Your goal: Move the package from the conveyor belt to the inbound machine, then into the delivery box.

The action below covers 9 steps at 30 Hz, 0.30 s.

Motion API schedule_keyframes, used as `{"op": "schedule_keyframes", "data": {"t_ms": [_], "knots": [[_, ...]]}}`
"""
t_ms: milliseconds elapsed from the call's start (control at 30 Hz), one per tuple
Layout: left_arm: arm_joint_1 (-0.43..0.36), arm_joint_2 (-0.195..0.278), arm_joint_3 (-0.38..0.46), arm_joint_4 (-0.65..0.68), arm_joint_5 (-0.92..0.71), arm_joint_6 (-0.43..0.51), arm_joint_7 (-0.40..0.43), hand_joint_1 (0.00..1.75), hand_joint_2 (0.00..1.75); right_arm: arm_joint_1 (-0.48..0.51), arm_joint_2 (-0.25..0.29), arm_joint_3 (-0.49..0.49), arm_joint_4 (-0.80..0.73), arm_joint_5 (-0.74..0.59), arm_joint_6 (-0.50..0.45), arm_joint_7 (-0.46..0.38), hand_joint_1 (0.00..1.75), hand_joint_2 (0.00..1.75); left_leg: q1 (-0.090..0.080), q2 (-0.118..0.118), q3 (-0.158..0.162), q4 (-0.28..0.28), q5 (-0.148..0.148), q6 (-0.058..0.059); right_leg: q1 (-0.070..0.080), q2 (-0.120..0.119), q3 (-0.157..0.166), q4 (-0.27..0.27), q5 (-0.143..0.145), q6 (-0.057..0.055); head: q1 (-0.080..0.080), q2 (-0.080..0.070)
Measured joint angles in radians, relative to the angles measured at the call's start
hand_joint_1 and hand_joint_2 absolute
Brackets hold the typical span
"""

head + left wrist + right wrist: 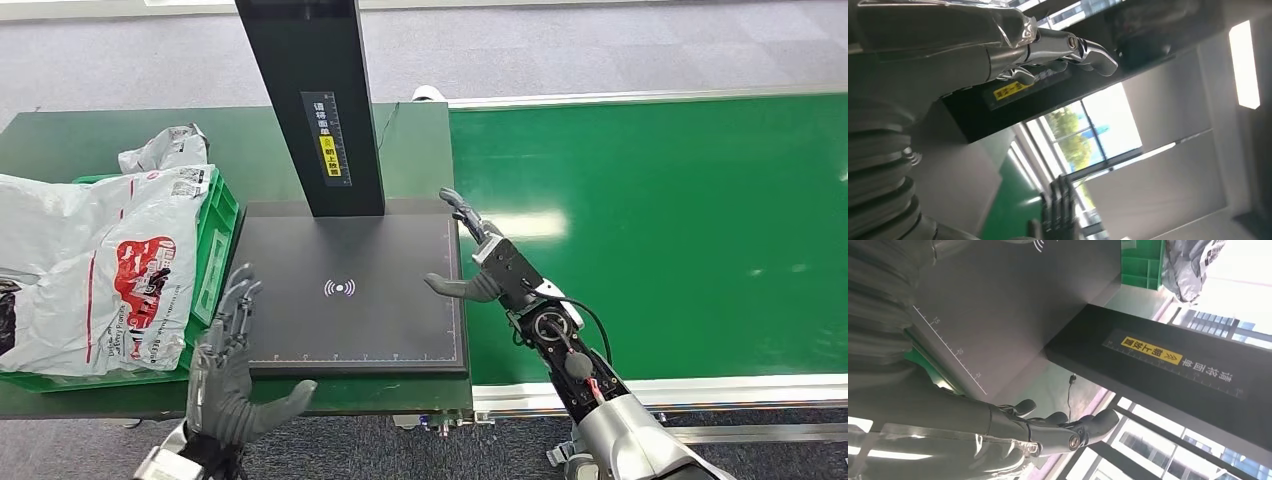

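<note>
The inbound machine is a black flat platform (350, 300) with a white wireless mark and a black post (315, 100) rising from its far edge; nothing lies on it. Grey and white plastic packages (90, 265) fill the green delivery box (222, 225) on its left. My left hand (228, 365) hovers open at the platform's near left corner, fingers up and spread. My right hand (475, 255) is open at the platform's right edge, thumb over the platform. The green conveyor belt (650, 230) to the right carries no package. The post's yellow label (1152, 351) shows in the right wrist view.
A dark green table (90, 140) carries the box and the machine. The belt has a silver frame (660, 390) along its near side. Grey carpet (600, 45) lies beyond. A thin cable (385, 120) runs behind the post.
</note>
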Motion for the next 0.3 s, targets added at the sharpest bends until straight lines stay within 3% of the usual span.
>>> {"op": "schedule_keyframes", "data": {"t_ms": [167,300], "knots": [[-0.017,0.002,-0.019,0.061,-0.015,-0.036,0.052,0.0,1.75,0.016,-0.002,0.003,0.009,-0.112,0.197,0.001,0.0,1.75,0.0,0.0,0.0,0.0,0.0,0.0,0.0,0.0,0.0,0.0,0.0,0.0,0.0,0.0],[-0.037,-0.001,-0.017,0.11,0.056,-0.085,0.078,0.0,1.75,0.032,0.0,0.007,0.023,-0.157,0.26,-0.059,0.0,1.75,0.0,0.0,0.0,0.0,0.0,0.0,0.0,0.0,0.0,0.0,0.0,0.0,0.0,0.0]]}}
